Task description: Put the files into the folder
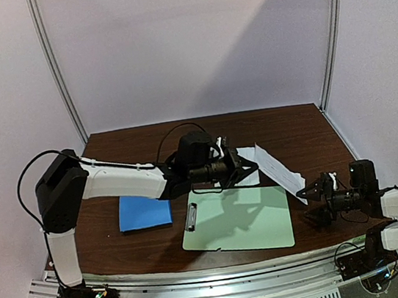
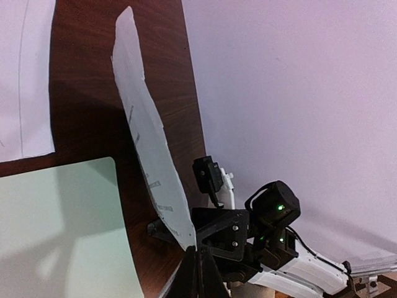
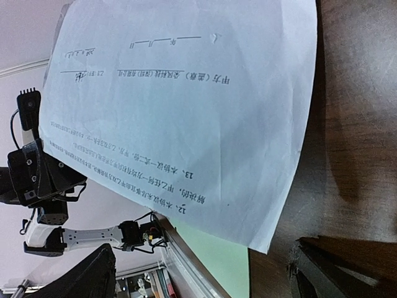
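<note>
**One sheet up, folder closed**

The left claw grips the lifted sheet [image 1: 276, 166] by its edge. The paper hangs from the claw at a slant and bows under its own weight, probably so that it clears the counter [image 1: 292, 128] and can be carried. The second sheet [image 2: 25, 74] lies flat on the counter past the raised one, just beside the left claw [image 1: 241, 171]. That claw is closed. It hangs over the far edge of the pale green clipboard [image 1: 242, 217], holding the floppy paper. The blue folder [image 1: 145, 211] lies closed beside the clipboard, well apart from the right claw, so it likely needs opening first.
</note>
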`<state>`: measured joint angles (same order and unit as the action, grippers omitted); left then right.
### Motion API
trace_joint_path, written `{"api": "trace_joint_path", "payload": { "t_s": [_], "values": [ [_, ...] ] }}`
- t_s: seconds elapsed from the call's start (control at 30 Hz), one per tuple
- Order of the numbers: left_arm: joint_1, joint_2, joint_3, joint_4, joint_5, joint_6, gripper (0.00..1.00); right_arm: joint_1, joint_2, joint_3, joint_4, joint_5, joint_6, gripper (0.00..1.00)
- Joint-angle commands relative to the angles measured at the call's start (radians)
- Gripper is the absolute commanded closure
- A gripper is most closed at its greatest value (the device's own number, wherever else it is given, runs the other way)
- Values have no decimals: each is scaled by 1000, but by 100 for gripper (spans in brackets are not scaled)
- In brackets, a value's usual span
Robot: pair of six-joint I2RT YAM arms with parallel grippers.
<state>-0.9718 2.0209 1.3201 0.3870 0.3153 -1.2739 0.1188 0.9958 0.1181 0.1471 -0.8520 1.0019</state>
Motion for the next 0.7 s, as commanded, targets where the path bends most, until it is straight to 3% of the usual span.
{"api": "trace_joint_path", "payload": {
  "t_s": [0.0,0.33,0.67],
  "values": [
    [15,15,34,32,25,-34,100,12,92,-97,131,84,105,4],
    [15,18,3,54,47,-63,100,11,322,-103,439,94,137,8],
    [15,10,-39,59,57,-68,100,-39,406,-68,493,105,92,12]
  ]
}}
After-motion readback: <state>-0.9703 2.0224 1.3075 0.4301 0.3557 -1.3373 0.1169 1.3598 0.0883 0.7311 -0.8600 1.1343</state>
